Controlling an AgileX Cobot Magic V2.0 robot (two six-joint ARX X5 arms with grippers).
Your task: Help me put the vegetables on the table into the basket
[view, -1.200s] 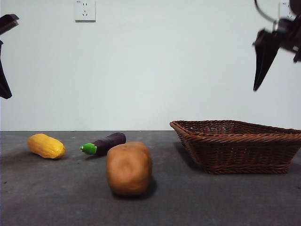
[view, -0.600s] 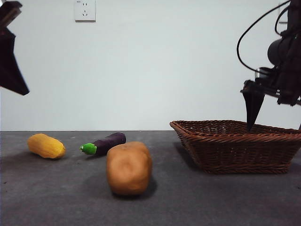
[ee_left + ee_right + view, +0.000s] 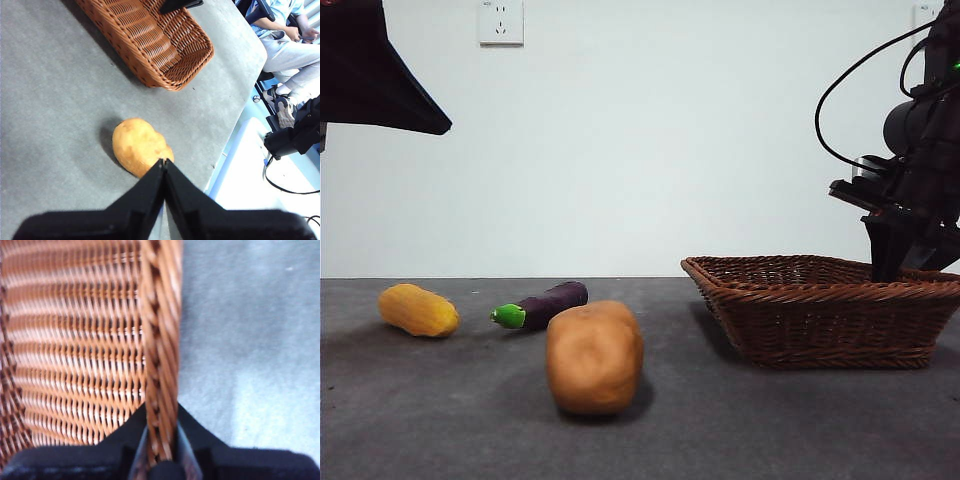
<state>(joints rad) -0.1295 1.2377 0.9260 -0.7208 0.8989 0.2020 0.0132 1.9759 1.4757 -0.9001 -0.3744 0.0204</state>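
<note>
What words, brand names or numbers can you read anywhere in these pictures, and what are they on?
There is none to read.
Wall socket: only slots, no lettering legible.
Corn, eggplant, potato and basket: no labels or marks.
Left gripper and right gripper: plain black, no markings visible.
</note>
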